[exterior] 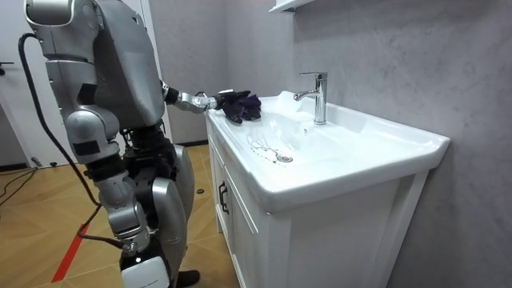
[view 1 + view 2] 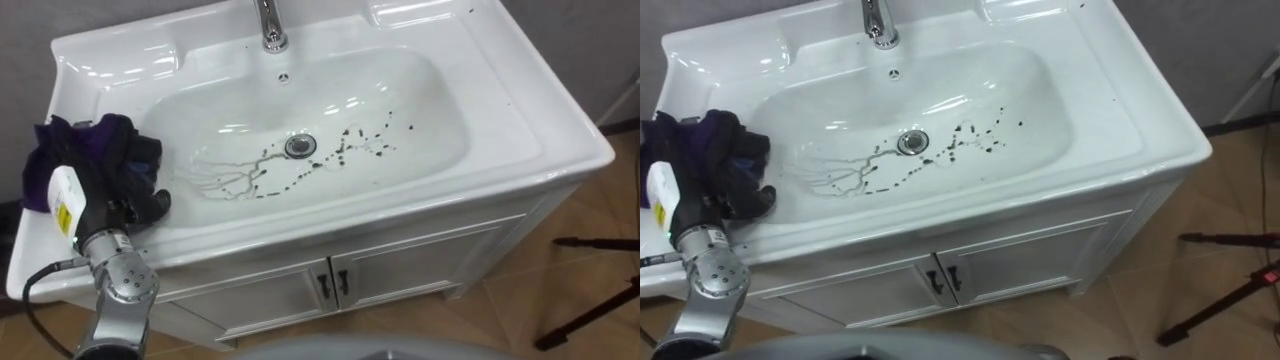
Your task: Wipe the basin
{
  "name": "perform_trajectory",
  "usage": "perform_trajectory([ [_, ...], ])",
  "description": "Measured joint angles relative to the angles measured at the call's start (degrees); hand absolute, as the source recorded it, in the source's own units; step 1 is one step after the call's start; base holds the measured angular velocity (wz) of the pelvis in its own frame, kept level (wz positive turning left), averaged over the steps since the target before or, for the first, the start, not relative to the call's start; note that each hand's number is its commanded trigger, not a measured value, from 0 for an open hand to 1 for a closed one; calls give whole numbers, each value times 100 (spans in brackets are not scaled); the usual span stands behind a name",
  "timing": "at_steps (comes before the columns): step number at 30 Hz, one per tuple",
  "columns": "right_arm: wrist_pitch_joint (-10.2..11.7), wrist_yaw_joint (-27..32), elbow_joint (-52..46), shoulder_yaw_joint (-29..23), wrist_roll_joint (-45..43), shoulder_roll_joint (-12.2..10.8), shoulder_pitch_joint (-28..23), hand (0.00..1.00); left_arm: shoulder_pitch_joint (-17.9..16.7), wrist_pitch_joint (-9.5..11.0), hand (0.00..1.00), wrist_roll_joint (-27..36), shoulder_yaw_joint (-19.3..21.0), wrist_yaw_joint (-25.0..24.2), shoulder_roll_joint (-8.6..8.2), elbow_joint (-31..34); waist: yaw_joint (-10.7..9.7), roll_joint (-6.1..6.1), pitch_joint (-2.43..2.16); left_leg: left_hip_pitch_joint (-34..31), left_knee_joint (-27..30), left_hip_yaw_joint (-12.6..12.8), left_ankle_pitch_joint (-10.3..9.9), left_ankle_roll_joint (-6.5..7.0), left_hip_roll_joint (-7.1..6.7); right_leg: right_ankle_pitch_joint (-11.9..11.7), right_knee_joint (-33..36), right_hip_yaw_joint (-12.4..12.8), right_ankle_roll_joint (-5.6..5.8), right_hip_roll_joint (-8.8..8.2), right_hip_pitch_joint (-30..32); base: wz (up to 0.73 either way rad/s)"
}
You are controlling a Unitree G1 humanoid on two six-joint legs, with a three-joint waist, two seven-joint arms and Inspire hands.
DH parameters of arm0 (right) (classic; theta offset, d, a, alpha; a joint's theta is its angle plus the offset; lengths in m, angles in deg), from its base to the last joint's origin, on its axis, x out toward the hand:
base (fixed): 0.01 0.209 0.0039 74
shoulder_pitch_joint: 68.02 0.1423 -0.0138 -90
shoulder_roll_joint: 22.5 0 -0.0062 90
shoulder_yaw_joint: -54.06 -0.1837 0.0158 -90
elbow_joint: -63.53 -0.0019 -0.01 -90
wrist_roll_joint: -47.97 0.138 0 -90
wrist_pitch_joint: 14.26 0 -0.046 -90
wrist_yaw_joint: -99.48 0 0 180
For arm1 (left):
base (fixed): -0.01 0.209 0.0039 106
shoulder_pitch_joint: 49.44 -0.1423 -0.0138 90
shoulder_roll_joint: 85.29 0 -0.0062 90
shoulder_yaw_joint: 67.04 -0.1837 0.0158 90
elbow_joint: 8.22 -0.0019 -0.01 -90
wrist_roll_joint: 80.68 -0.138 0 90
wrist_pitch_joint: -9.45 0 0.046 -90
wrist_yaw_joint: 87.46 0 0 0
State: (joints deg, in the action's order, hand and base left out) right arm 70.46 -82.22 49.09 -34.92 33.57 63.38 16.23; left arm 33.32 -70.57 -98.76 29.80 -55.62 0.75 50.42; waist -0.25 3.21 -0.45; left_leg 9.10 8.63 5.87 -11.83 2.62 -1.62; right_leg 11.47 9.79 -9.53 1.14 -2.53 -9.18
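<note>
Basin holding dark specks near drain, left hand open at purple cloth

Robot stands at end of counter; left hand is open at purple cloth on basin rim, faucet beyond.

Silver-grey shell, black cable, black-fingered left robot hand.
</note>
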Motion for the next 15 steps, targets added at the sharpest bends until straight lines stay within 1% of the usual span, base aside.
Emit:
perform_trajectory([
  [4, -107, -32, -15, 2, -45, -2, 14, 0, 7, -177, 0, 15, 0, -88, 41, 19, -87, 5, -6, 13, 5, 15, 2, -3, 5, -2, -2, -13, -2, 1, -30, 0],
  [6, -131, -34, 0, 3, -41, -11, 11, 0, 22, -214, 0, 15, -7, -112, 62, -22, -99, 5, -6, 10, 10, 17, 3, -5, 6, -1, -9, -12, -4, 0, -18, 0],
  [9, -240, -33, 26, -8, 5, -44, 2, 0, 50, -218, 0, 13, -2, -113, 67, -142, -91, 15, -10, 10, 0, 29, 3, -5, 11, -2, -4, -3, -8, 2, -14, 0],
  [10, -247, -33, 25, -8, -2, -46, -11, 0, 50, -219, 17, 14, 1, -124, 68, -201, -99, 33, -21, 1, -1, 23, 3, -5, 11, -3, -3, -6, -8, 1, -10, 0],
  [11, -256, -34, 25, -8, -2, -47, -13, 0, 55, -219, 59, 14, 8, -146, 68, -220, -101, 40, -26, -2, -1, 23, 3, -5, 12, -3, -1, -6, -8, 1, -7, 0],
  [13, -319, -33, 20, -13, -6, -51, -10, 0, 67, -222, 100, 13, 50, -281, 73, -234, -99, 60, -39, -9, 0, 23, 7, -11, 13, -4, 0, -10, -11, 3, 0, 0],
  [15, -358, -34, 12, -16, -62, -51, 0, 0, 84, -222, 100, 10, 120, -364, 71, -234, -95, 66, -43, 3, 6, 24, 14, -17, 14, -3, 7, -4, -15, 5, -1, 0],
])
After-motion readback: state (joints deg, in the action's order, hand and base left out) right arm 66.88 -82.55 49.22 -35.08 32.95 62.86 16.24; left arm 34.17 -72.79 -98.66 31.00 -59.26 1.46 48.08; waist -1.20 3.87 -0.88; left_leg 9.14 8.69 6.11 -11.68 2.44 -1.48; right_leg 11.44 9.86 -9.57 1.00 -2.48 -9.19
